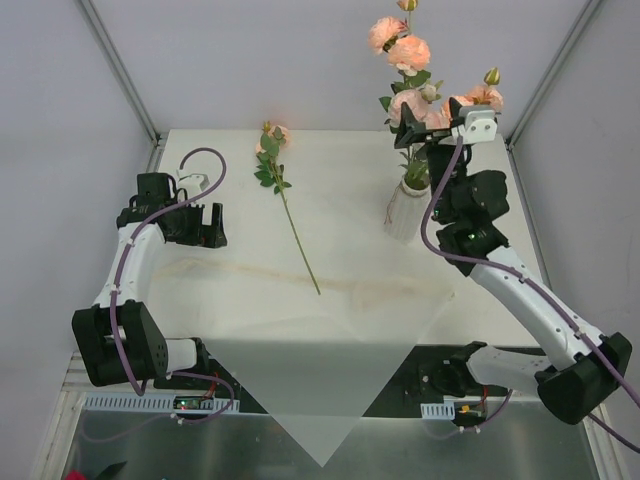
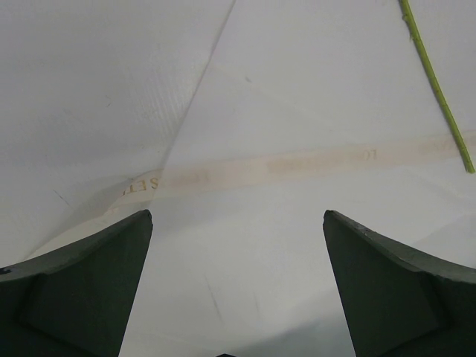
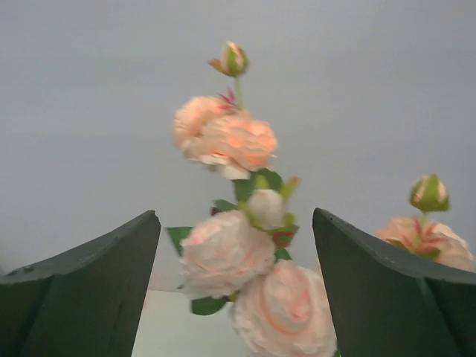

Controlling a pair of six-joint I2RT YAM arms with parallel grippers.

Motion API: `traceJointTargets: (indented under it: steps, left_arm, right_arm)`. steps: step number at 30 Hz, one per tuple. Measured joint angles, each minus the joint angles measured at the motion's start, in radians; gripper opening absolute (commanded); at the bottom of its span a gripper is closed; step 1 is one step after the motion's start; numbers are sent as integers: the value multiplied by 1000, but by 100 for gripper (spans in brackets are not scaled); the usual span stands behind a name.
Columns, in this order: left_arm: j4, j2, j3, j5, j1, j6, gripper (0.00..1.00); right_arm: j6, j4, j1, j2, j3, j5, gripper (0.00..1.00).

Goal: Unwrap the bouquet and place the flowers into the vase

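- Top external view: a small ribbed vase (image 1: 405,215) stands at the far right of the tabletop (image 1: 340,160), holding several peach-pink flowers (image 1: 410,50) upright.
- One loose flower (image 1: 290,215) lies flat mid-tabletop, bloom at the far end and bare stem pointing nearer, well apart from the vase.
- White wrapping paper (image 1: 320,390) lies unfolded at the near edge.
- Right pincer (image 3: 234,214) is spread wide, level with the blooms in the vase, pinching nothing.
- Left pincer (image 2: 236,216) is spread wide and empty, low above the tabletop, left of the loose flower.
- The loose flower looks light, with a thin bendy stem and crushable petals; the bare stem below the leaves seems the safest place to pinch.
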Motion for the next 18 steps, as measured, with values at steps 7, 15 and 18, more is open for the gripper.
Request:
traceJointTargets:
  steps: [7, 15, 18]
  left_arm:
    - [1, -4, 0, 0, 0, 0, 99]
    - [1, -3, 0, -1, 0, 0, 99]
    - [1, -3, 0, -2, 0, 0, 99]
  right_arm:
    - [-88, -25, 262, 18, 117, 16, 88]
    - [7, -372, 323, 441, 482, -28, 86]
    - [66, -559, 319, 668, 598, -85, 81]
